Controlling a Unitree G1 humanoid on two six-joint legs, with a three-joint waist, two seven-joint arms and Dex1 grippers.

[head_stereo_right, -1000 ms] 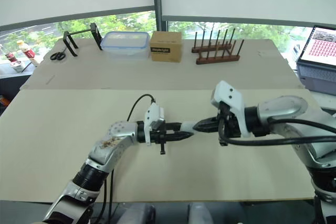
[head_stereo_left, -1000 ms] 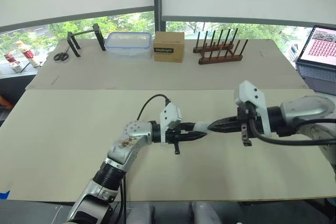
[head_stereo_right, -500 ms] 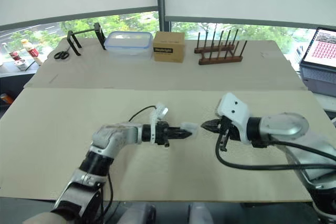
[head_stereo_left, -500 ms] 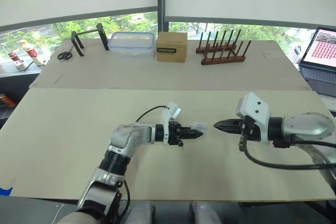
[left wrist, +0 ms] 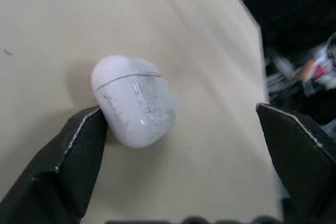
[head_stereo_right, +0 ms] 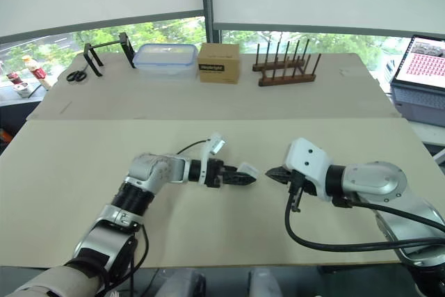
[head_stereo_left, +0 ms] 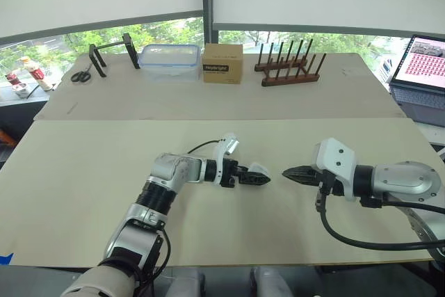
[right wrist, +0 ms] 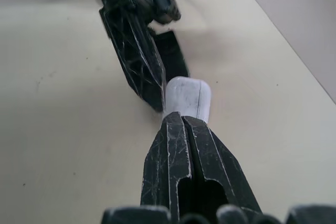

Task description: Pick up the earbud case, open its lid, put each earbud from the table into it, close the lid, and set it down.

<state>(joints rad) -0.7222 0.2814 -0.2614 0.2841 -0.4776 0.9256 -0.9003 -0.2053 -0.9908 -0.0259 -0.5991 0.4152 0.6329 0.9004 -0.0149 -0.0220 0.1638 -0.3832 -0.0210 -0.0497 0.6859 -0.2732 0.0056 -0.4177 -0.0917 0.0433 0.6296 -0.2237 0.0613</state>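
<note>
Near edge, mid beige tabletop [head_stereo_left: 83,193]: the left jaws are low over the surface and spread wide, gripping nothing. The small white glossy earbud case [left wrist: 134,100] lies between them, off-centre. It touches one black finger [left wrist: 73,156] and sits well apart from the other. The lid seam reads as a thin closed line and there's a shadow right under the case, so it looks to be resting on the tabletop, lid shut. With the jaws open this wide and the case down, I'd judge this as either a set-down or a re-grip. Can't say which.

The right jaws come in from the opposite side, nose to nose with the left. Their two fingers [right wrist: 181,145] are pressed together, closed and empty. From the right wrist the case sits just past their tip. The head views show a gap there, so near, not touching. Closed tips aimed at the lid end probably suit prying or nudging the lid, or just standing by.

No loose earbuds spotted on the tabletop. Could be inside the case, can't tell.

Far back, well apart from the work and not part of the task:
- black scissors [head_stereo_left: 81,74]
- black metal stand [head_stereo_left: 111,50]
- clear plastic tub with a blue rim [head_stereo_left: 169,60]
- brown cardboard box [head_stereo_left: 223,62]
- dark wooden peg rack [head_stereo_left: 290,71]
- open laptop [head_stereo_left: 421,67] at the right edge
</note>
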